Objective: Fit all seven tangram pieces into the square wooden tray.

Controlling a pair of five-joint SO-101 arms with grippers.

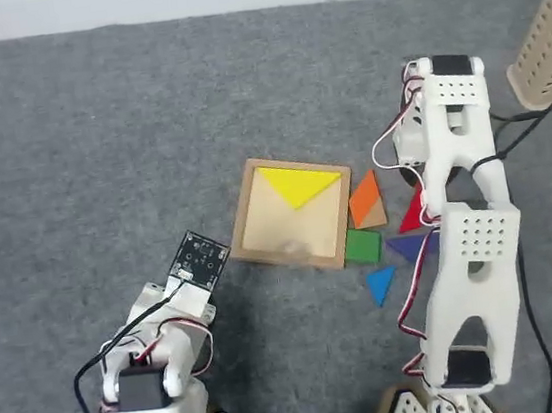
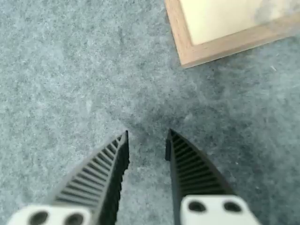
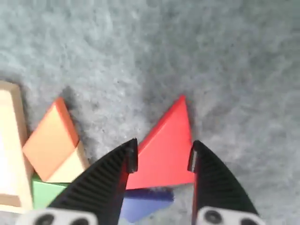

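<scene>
Right wrist view: we are holding our right gripper [image 3: 162, 155], jaws spread, astride the red triangle [image 3: 171, 136] on the carpet [image 3: 225, 56] beside the tray [image 1: 247, 215]. Our left gripper [image 2: 146, 140], jaws spread too, is hanging near a tray corner. Closing off-centre risks skidding the triangle away.

Bright and even across the grey mat [image 1: 95, 128] in the high view, lit softly from above. Faint, soft-edged shadows along the near side of the tray [image 1: 241, 209] and close around the right arm [image 1: 472, 243]. A pale shiny patch on the tray floor by its near edge. From the left wrist, a dim smudge of shadow on the mat just past the left gripper [image 2: 148, 132]. From the right wrist, darker shadows hugging the red triangle [image 3: 164, 154] and the orange piece [image 3: 49, 136].
</scene>
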